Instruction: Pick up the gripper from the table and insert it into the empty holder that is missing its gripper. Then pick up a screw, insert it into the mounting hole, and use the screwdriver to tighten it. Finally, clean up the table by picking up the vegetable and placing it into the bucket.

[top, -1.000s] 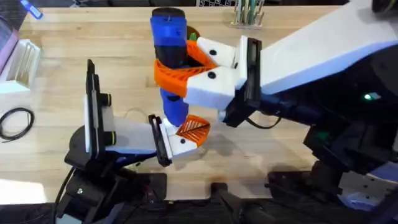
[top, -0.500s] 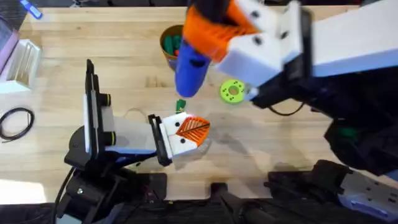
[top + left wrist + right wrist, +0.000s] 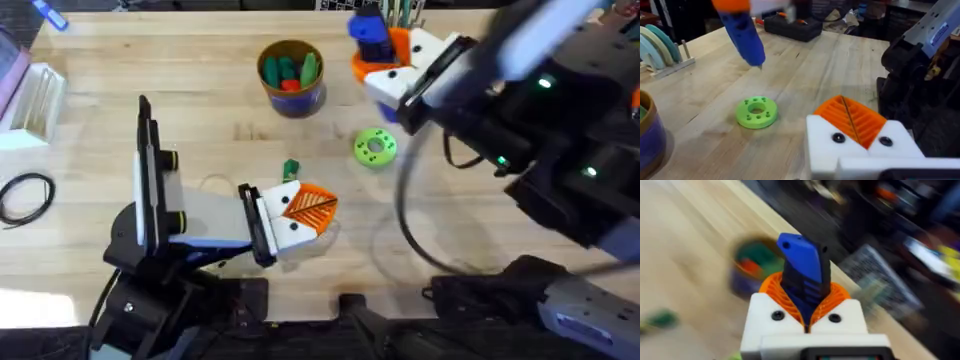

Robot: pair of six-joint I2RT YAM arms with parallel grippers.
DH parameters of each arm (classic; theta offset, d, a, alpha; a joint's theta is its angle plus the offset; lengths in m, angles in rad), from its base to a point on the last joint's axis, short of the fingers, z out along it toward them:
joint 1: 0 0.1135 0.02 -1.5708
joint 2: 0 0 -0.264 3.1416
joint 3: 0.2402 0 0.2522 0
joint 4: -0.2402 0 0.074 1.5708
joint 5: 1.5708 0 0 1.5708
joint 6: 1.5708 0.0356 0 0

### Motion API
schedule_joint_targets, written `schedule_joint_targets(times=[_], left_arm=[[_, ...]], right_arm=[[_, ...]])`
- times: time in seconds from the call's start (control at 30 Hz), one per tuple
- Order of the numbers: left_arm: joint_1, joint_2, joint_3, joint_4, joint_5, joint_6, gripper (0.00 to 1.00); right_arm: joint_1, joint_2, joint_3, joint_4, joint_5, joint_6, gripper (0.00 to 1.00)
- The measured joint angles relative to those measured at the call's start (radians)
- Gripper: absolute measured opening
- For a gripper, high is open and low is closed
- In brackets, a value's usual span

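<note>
The right gripper clamps the blue screwdriver beyond the bucket (left gripper fingers together)

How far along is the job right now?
In hand: the right gripper holds the blue screwdriver over the far table. The bucket already holds toy food, but a small green piece lies by the left gripper. No screw to tighten can be seen.
</note>
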Motion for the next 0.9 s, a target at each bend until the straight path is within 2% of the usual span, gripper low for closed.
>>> schedule_joint_targets(times=[0.13,0.33,0.5,0.73,0.8,0.9], left_arm=[[0.0,0.0,0.0,0.0,0.0,0.0,0.015],[0.0,0.0,0.0,0.0,0.0,0.0,0.015],[0.0,0.0,0.0,0.0,0.0,0.0,0.015],[0.0,0.0,0.0,0.0,0.0,0.0,0.015],[0.0,0.0,0.0,0.0,0.0,0.0,0.015],[0.0,0.0,0.0,0.0,0.0,0.0,0.015]], right_arm=[[-0.132,0.137,0.0,-0.012,0.15,-0.334,0.022],[-0.24,0.363,0.0,-0.003,0.22,-0.727,0.021],[-0.285,0.506,0.0,-0.006,0.233,-0.848,0.021],[-0.292,0.581,0.0,-0.016,0.237,-0.9,0.025],[-0.292,0.579,0.008,-0.038,0.237,-0.901,0.103],[-0.292,0.567,0.027,-0.079,0.24,-0.913,0.361]])
